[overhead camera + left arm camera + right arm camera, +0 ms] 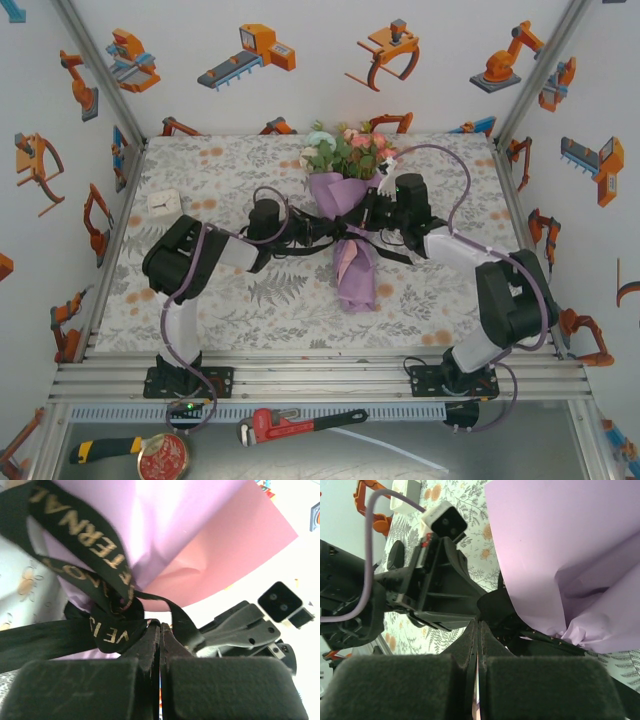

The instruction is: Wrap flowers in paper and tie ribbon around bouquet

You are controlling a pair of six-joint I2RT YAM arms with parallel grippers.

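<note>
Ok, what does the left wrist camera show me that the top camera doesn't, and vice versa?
Left wrist adds: gold lettering on the ribbon, and its knot right at the shut tips of the left gripper. Top adds: the flowers and a red wrench. Shared: the ribbon cinching the lilac paper, with its pink side exposed.

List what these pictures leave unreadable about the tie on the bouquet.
Left wrist view: whether the shut left pincer pinches the ribbon; its fingers hide that.
Top view: knot too small, crowded by both arms.
Right wrist view: ribbon lost in shadow under the paper.
Top view: stems hidden inside paper.
</note>
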